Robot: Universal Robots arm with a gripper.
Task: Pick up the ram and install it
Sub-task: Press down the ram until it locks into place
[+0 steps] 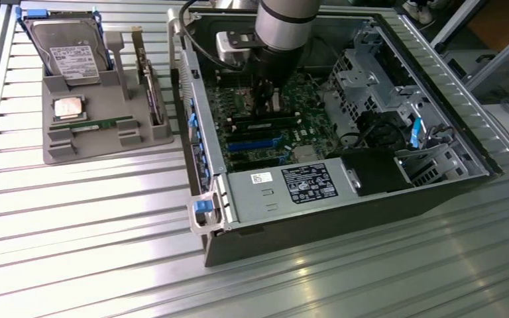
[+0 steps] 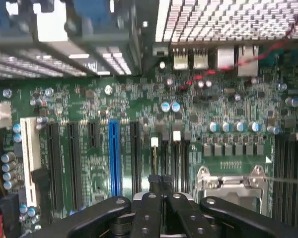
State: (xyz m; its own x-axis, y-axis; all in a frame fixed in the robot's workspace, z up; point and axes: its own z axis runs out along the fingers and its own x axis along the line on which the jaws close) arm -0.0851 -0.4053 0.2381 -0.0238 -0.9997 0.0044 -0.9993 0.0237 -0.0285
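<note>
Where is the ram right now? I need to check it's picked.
The ram lies flat on the gray holder at the exterior view's left, just below the processor chip.

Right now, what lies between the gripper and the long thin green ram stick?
In the exterior view: the computer case's metal side wall and an upright bracketed card.

Your gripper has bare motherboard ahead of its jaws; slots and socket flank them.

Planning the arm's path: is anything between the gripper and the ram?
Yes. The gripper is inside the computer case; its side wall and an upright expansion card stand between it and the ram.
</note>
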